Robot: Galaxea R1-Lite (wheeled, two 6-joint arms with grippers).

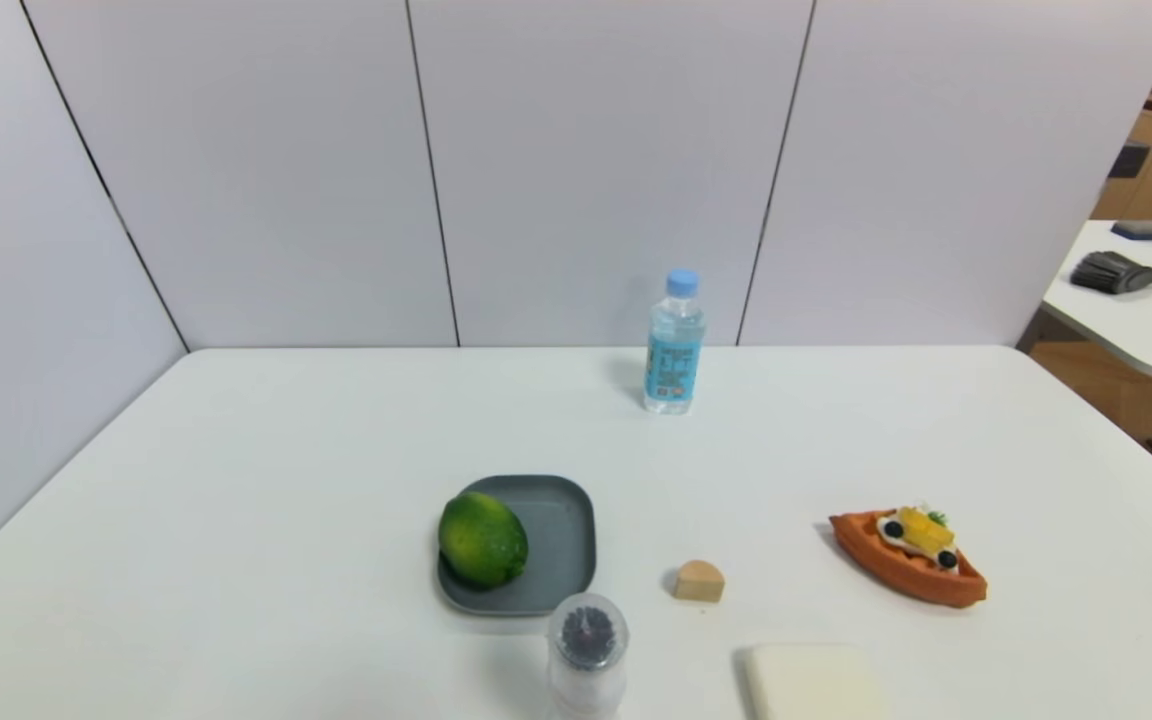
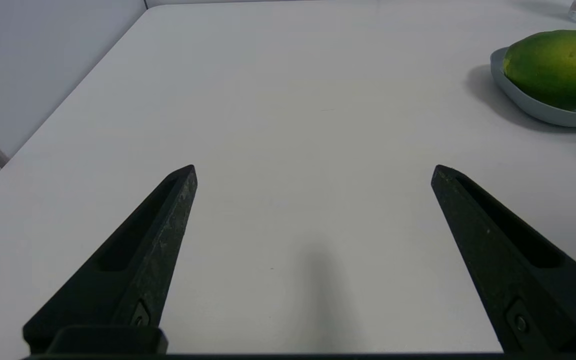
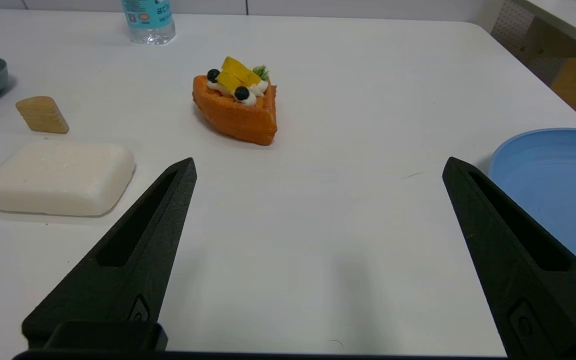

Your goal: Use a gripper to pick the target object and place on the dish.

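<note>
The right gripper point(image 3: 318, 167) hangs over bare white table point(image 3: 318, 240) with its black fingers spread wide and nothing between them. The left gripper point(image 2: 314, 170) is the same, wide apart and empty above the tabletop. Ahead of the left gripper and off toward the robot's right, the green fruit point(image 2: 560, 67) already sits on the grey dish point(image 2: 543, 111), on the dish's left part, seemingly leaning against its rim. Ahead of the right gripper lies the orange boat-shaped toy point(image 3: 235, 107); toward the robot's left of it are a pale soap-like block point(image 3: 60, 177) and a tan wedge point(image 3: 42, 115). A blue plate point(image 3: 553, 175) lies just beside its right finger.
</note>
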